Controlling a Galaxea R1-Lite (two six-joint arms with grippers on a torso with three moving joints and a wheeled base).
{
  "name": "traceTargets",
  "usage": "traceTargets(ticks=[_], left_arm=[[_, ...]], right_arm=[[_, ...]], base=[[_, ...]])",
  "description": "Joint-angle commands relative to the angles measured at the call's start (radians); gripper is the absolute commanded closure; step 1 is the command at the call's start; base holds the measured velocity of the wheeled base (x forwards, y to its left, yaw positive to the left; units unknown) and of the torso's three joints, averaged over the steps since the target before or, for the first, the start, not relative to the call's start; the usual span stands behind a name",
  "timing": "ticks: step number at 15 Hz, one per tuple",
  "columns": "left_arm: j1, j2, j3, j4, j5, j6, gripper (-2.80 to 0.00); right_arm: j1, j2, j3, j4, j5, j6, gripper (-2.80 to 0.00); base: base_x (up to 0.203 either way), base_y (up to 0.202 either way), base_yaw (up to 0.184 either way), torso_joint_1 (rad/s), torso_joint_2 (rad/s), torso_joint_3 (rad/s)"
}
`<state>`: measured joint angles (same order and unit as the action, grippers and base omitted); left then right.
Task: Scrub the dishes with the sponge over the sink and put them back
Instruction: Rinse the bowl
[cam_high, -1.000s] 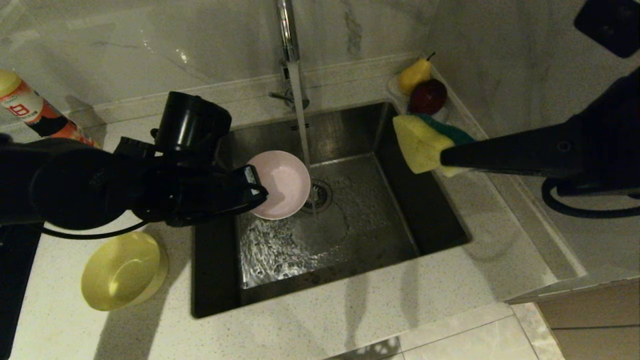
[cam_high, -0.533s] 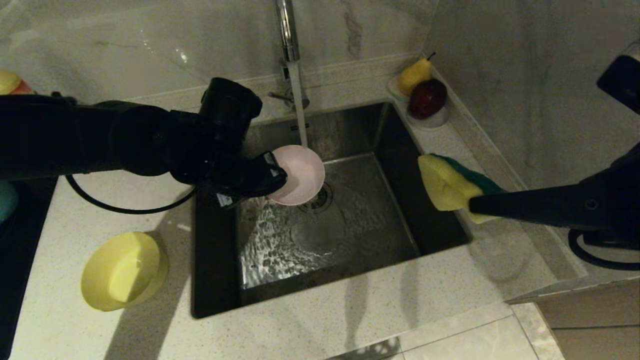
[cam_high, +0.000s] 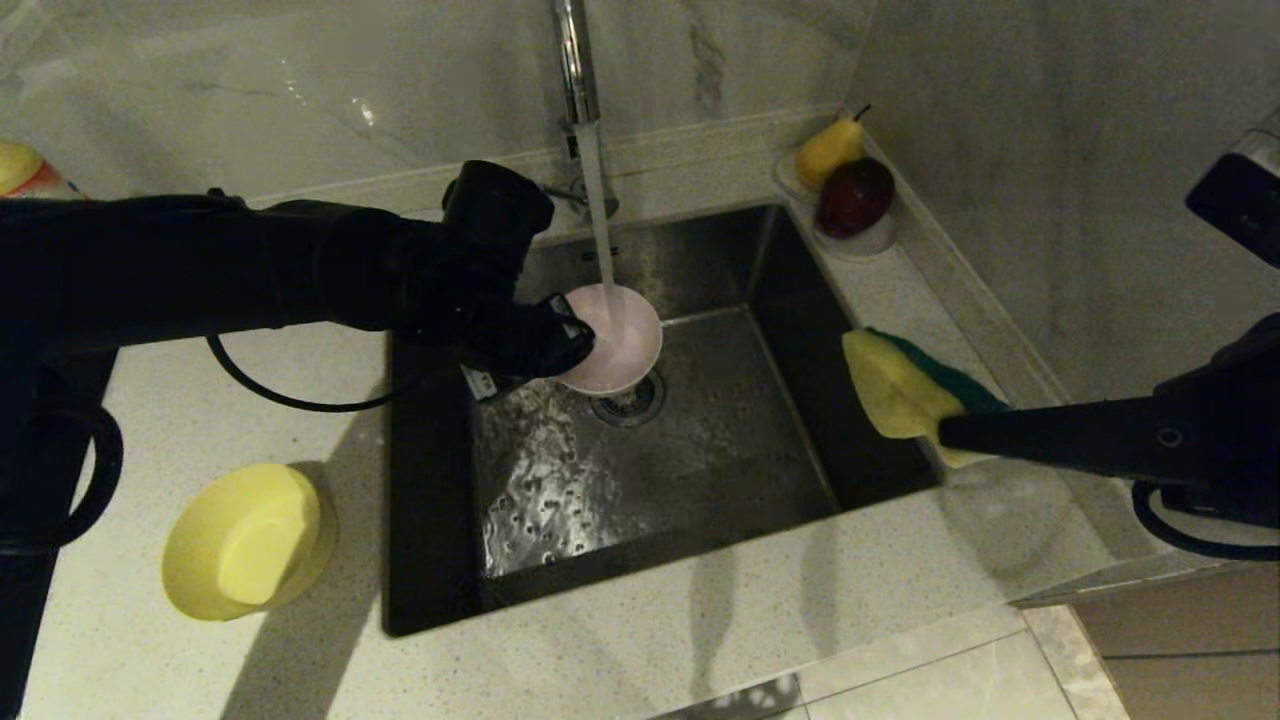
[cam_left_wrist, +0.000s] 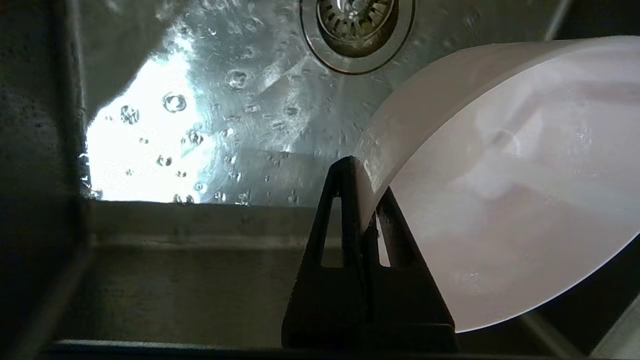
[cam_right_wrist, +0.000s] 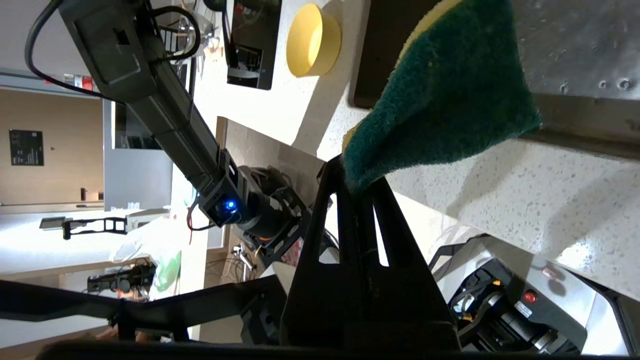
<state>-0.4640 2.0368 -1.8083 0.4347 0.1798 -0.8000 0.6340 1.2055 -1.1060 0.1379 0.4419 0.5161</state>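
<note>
My left gripper (cam_high: 578, 342) (cam_left_wrist: 364, 181) is shut on the rim of the pale pink bowl (cam_high: 618, 338) (cam_left_wrist: 510, 180), held tilted over the sink (cam_high: 700, 440) under the running water, just above the drain (cam_high: 628, 400) (cam_left_wrist: 356, 20). Beside the sink's right edge my right gripper (cam_high: 948, 432) (cam_right_wrist: 356, 180) is shut on the sponge (cam_high: 900, 385) (cam_right_wrist: 450, 100), green face and yellow body, held above the counter. A yellow bowl (cam_high: 248, 540) (cam_right_wrist: 311, 40) rests on the counter left of the sink.
The chrome faucet (cam_high: 572, 60) stands behind the sink with water streaming down. A small white dish (cam_high: 880, 240) with a pear (cam_high: 828, 150) and a red fruit (cam_high: 855, 195) sits at the back right corner. A bottle (cam_high: 25, 172) stands at the far left.
My left arm carried the pink bowl back and right, bringing it under the water stream. My right arm drew the sponge away from the sink, nearer and to the right.
</note>
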Motion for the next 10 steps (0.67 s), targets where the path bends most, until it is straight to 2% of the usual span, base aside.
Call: traceTargets(ticks=[1,10], left_arm=[[-0.001,0.005,-0.005,0.003,-0.002,-0.007,0.0],[-0.001,-0.012,0.007,0.035,-0.002,-0.021,0.0]], right_arm=[[-0.001,0.003,0.003,-0.001,0.003,0.002,0.0],[-0.002,-0.015,0.011,-0.001,0.003,0.001,0.0]], base=[[0.0,0.0,0.0,0.0,0.0,0.0],[0.0,0.0,0.0,0.0,0.0,0.0]])
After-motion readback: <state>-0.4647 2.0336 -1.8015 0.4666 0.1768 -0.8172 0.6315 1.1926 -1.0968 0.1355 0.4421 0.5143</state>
